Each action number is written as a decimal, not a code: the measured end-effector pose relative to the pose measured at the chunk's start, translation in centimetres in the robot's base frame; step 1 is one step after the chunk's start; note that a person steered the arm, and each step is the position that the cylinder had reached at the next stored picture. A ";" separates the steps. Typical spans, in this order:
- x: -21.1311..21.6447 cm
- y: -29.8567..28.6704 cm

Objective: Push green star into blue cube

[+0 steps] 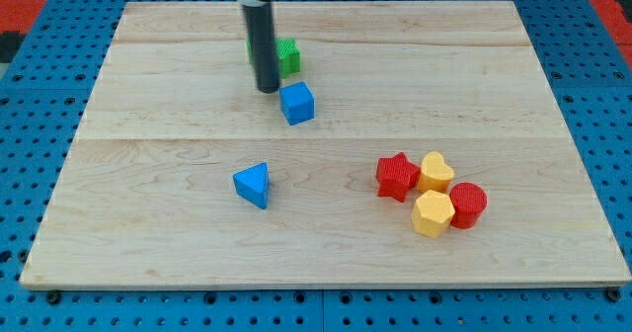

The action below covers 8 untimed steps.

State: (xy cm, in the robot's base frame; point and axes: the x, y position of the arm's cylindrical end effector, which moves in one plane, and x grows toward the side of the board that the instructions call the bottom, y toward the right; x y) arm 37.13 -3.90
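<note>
The green star lies near the view's top, left of centre, partly hidden behind my rod. The blue cube sits just below and slightly right of it, a small gap apart. My tip rests on the board just left of the blue cube and below-left of the green star, close to both.
A blue triangular block lies below the cube. At the view's right a cluster holds a red star, a yellow heart, a yellow hexagon and a red cylinder. The wooden board sits on a blue pegboard.
</note>
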 end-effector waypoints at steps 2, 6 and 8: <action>9.6 7.1; -6.7 11.3; -12.6 -4.5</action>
State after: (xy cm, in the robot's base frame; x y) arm 24.51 -8.39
